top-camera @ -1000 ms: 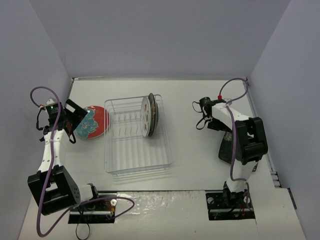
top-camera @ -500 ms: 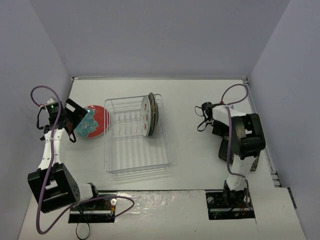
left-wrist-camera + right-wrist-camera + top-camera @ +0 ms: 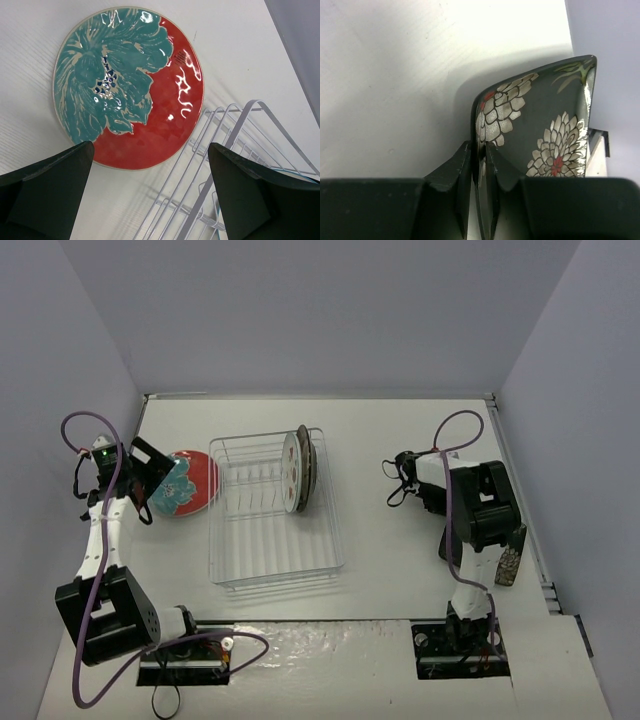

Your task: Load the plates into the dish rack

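Two plates upright in the dish rack, third plate just left, fourth plate far right.

Both arms are built of white links joined by bulky black joint housings; the left arm carries a small green light near its wrist, and a purple cable trails along it to a black base plate; the right arm has a like purple cable and a black base. The left gripper has broad, matte black, wedge-shaped fingers; the right gripper has black fingers tapering to narrow tips.
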`<move>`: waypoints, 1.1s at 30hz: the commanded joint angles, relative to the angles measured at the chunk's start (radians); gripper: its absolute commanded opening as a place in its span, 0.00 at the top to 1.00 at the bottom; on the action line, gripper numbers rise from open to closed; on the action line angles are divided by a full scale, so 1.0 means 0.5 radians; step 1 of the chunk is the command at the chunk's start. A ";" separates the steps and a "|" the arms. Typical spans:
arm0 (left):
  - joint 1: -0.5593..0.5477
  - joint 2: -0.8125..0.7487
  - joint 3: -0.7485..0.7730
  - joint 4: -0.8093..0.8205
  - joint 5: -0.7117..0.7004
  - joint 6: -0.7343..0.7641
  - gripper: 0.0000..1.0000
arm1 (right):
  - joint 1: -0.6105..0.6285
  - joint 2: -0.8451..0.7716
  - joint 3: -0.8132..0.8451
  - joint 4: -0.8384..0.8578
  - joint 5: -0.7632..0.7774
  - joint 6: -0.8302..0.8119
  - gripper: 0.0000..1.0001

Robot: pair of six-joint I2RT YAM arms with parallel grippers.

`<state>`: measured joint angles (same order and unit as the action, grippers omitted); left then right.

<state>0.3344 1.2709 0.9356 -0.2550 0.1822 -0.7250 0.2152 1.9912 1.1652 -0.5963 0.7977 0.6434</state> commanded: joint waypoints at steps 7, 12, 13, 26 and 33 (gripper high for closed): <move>0.012 -0.074 0.040 0.070 -0.023 0.005 0.03 | 0.172 -0.121 0.289 -0.085 0.157 0.068 1.00; 0.012 -0.086 0.043 0.056 -0.041 0.008 0.03 | 0.384 -0.312 0.332 0.203 0.275 -0.297 1.00; 0.012 -0.087 0.043 0.056 -0.039 0.008 0.03 | 0.428 -0.357 0.330 0.253 0.291 -0.371 1.00; 0.012 -0.087 0.049 0.045 -0.030 0.008 0.03 | 0.623 -1.097 0.056 1.380 -0.235 -1.621 1.00; 0.012 -0.109 0.053 0.024 -0.049 0.012 0.03 | 0.686 -1.133 0.140 1.701 -0.626 -2.262 1.00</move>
<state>0.3344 1.2648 0.9356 -0.2608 0.1741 -0.7250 0.5340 1.4792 1.1810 0.0328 0.5847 -0.1795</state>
